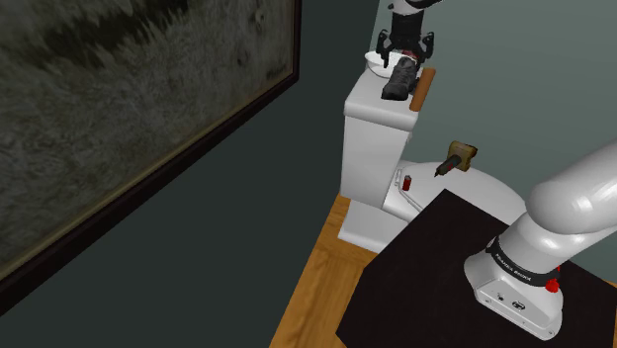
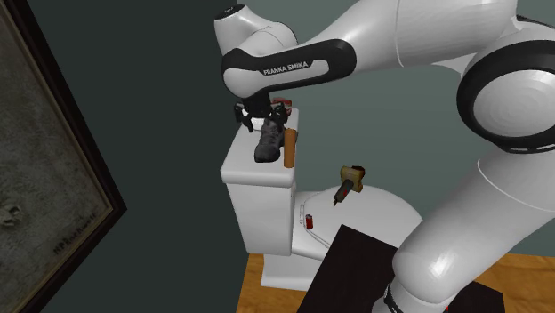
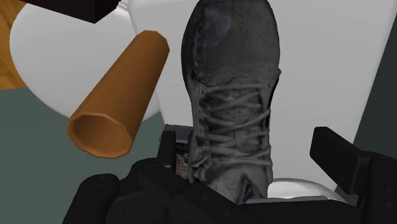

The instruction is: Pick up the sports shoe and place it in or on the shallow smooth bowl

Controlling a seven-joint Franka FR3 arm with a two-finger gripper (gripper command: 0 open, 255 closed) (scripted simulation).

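The arm arches up from its stand, and the forearm runs level out over the toilet. The wrist bends down so the gripper [image 1: 406, 51] [image 2: 264, 114] [image 3: 248, 140] points straight at the tank lid [image 1: 368, 105] [image 2: 242, 165]. Its fingers stand apart with the grey laced shoe [image 1: 400, 77] [image 2: 265, 144] [image 3: 232, 83] between them, and the right finger is clear of the shoe. The shoe's toe points toward the middle of the lid. Its heel is by the white bowl [image 1: 374, 61] [image 3: 292, 189] at the lid's far corner; I cannot tell whether it rests on the rim. A brown tube [image 1: 421, 92] [image 2: 288, 149] [image 3: 118, 95] lies just beside the shoe, along the lid's edge.
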